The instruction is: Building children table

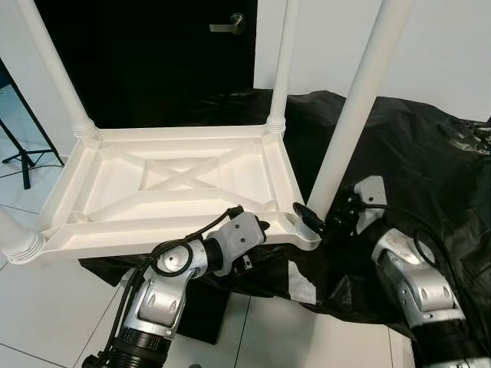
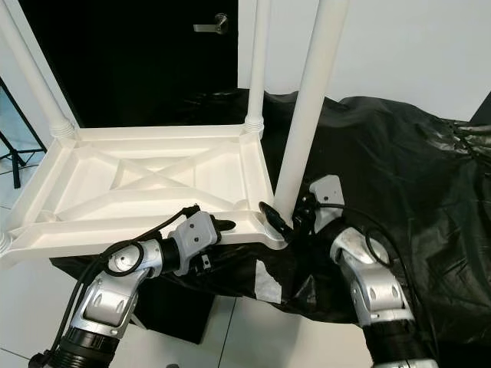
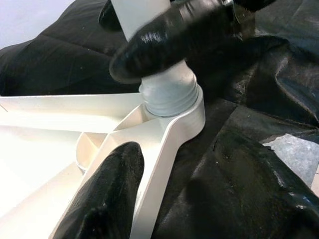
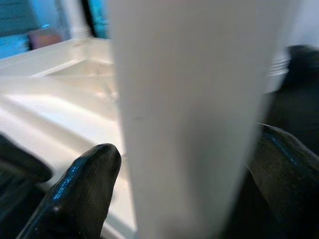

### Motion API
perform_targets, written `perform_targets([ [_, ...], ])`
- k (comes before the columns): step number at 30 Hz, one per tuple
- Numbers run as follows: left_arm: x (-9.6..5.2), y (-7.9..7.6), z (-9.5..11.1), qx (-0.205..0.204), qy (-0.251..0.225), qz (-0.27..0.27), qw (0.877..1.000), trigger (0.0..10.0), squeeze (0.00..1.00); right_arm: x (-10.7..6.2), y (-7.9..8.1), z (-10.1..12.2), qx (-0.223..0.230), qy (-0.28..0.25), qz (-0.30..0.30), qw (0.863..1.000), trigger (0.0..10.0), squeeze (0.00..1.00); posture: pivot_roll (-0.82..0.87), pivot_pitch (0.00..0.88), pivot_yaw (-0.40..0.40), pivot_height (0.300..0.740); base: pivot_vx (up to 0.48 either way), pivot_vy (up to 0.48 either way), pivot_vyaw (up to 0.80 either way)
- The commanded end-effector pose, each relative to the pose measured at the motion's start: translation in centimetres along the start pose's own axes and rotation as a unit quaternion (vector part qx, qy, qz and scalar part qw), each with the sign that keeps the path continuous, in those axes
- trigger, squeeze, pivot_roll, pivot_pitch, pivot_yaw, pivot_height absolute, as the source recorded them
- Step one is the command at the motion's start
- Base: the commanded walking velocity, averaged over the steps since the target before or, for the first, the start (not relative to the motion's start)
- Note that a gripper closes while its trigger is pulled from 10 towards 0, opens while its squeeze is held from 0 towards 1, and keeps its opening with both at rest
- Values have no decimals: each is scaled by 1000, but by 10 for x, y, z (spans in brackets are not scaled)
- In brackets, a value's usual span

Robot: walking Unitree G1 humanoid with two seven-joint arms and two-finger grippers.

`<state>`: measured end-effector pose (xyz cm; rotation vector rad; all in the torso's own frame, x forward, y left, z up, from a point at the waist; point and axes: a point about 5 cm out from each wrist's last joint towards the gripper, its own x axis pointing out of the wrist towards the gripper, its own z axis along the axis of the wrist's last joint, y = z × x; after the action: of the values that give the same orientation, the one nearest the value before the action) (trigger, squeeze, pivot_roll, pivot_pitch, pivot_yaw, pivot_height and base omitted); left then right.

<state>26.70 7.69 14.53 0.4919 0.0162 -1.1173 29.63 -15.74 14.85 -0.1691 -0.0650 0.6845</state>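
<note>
I am clamping my right gripper [image 1: 321, 218] around the leg [image 1: 354, 115], its long axis tilting off the corner socket [image 1: 309, 234], while my left gripper [image 1: 257, 224], fingers apart, is steadying the table [image 1: 115, 184] rim beside it.

A glossy white plastic upturned child's table [image 1: 176, 184] with an X-shaped rib pattern and 4 white round legs [image 1: 354, 107]. Crinkled shiny black plastic sheeting [image 1: 414, 169] lies beneath. Pale, possibly white, floor tiles [image 1: 46, 307]. A black door [image 1: 146, 54] with a silver metal handle [image 1: 227, 25].
</note>
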Motion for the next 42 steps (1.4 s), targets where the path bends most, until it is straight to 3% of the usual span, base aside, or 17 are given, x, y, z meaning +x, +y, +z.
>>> perform_targets([
  [1, 2, 5, -1, -5, -2, 58, 998, 10000, 0, 6, 0, -4, -1, 7, 39, 999, 10000, 0, 0, 0, -37, 740, 0, 0, 0],
  [5, 1, 6, -1, -5, -1, 62, 998, 10000, 0, 13, 2, -8, -12, 19, 72, 997, 10000, 0, 12, 0, -43, 740, 0, 0, 0],
  [6, 1, 6, -1, -5, -1, 64, 998, 10000, 0, 14, 3, -11, -13, 24, 85, 996, 6392, 0, 16, 0, -44, 740, 0, 0, 0],
  [7, 0, 7, 0, -5, -1, 66, 998, 10000, 0, 15, 4, -13, -14, 27, 95, 995, 4392, 0, 17, 0, -45, 740, 0, 0, 0],
  [8, 0, 8, -1, -4, -1, 69, 998, 10000, 0, 16, 3, -16, -14, 33, 103, 994, 0, 0, 23, 0, -49, 740, 0, 0, 0],
  [20, -2, 9, -2, -4, 2, 75, 997, 10000, 0, 7, -6, -26, -5, 48, 84, 995, 0, 0, 19, 0, -51, 740, 0, 0, 0],
  [21, -2, 9, -2, -4, 2, 75, 997, 10000, 0, 5, -7, -27, -3, 49, 71, 996, 2706, 0, 17, 0, -50, 740, 0, 0, 0],
  [22, -2, 9, -2, -4, 2, 75, 997, 10000, 0, 5, -7, -27, -3, 49, 71, 996, 2706, 0, 17, 0, -50, 740, 0, 0, 0],
  [23, -2, 9, -2, -4, 2, 75, 997, 10000, 0, 2, -9, -28, 1, 46, 51, 998, 10000, 0, 15, 0, -49, 740, 0, 0, 0],
  [29, -2, 6, -2, -5, 3, 66, 998, 10000, 0, -6, -11, -34, -17, 58, -30, 998, 10000, 0, 3, 0, -38, 740, 0, 0, 0],
  [34, -2, 3, -2, -6, 3, 56, 998, 10000, 0, -12, -12, -37, -23, 74, -132, 988, 10000, 0, -6, 0, -34, 740, 0, 0, 0],
  [36, -2, 3, -2, -6, 3, 56, 998, 10000, 0, -12, -12, -37, -23, 74, -132, 988, 10000, 0, -6, 0, -34, 740, 0, 0, 0],
  [37, -2, 3, -3, -5, 3, 54, 999, 10000, 0, -14, -10, -38, -35, 85, -159, 983, 10000, 0, -8, 0, -32, 740, 0, 0, 0],
  [40, -2, 2, -3, -5, 4, 52, 999, 10000, 0, -15, -6, -40, -7, 83, -210, 974, 10000, 0, -10, 0, -33, 740, 0, 0, 0],
  [42, -1, 2, -3, -5, 3, 50, 999, 10000, 0, -14, 2, -40, 8, 79, -270, 960, 10000, 0, -10, 0, -34, 740, 0, 0, 0],
])
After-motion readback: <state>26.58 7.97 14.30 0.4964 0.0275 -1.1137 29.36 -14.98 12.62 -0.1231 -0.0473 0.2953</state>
